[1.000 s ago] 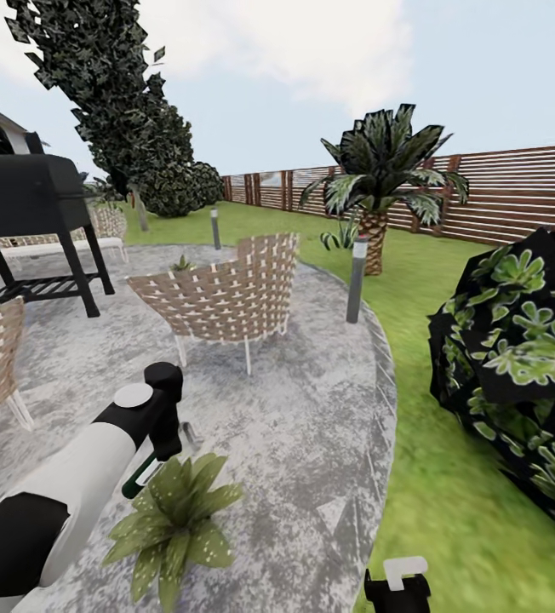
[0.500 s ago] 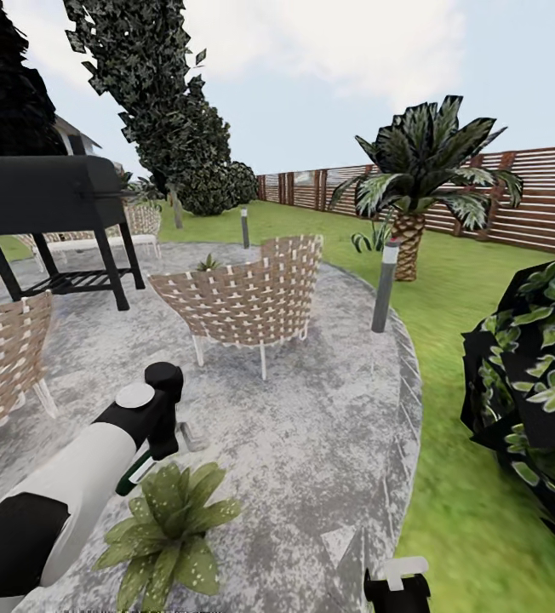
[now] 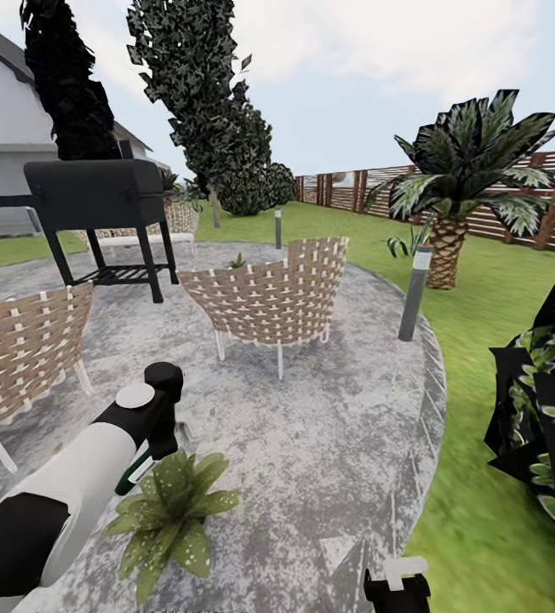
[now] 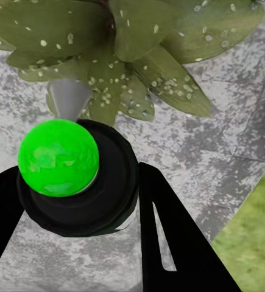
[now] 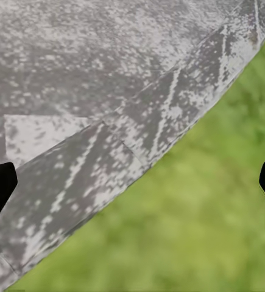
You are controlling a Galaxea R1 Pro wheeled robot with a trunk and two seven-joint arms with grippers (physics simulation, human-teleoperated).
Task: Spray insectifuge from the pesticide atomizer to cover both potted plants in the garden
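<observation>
The left gripper (image 4: 77,201) is clamped on the pesticide atomizer (image 4: 65,176), its black fingers (image 4: 175,237) flanking the dark sprayer head at the lower centre of the left wrist view, with a bright green knob on top and a grey cone-shaped nozzle aimed at the leaves. In the head view, that bottle's green body (image 3: 133,474) shows at the lower left, just beside the potted plant (image 3: 171,519) on the grey stone patio (image 3: 311,443). The bottle looks small, rigid and light; its smooth plastic could turn in the grip, so holding it around the head keeps the nozzle steady. The right gripper (image 5: 132,182), seen in the right wrist view, hangs spread and empty over the patio's edge and the lawn (image 5: 199,231). A woven chair (image 3: 269,298) stands mid-frame, well apart from the plant
</observation>
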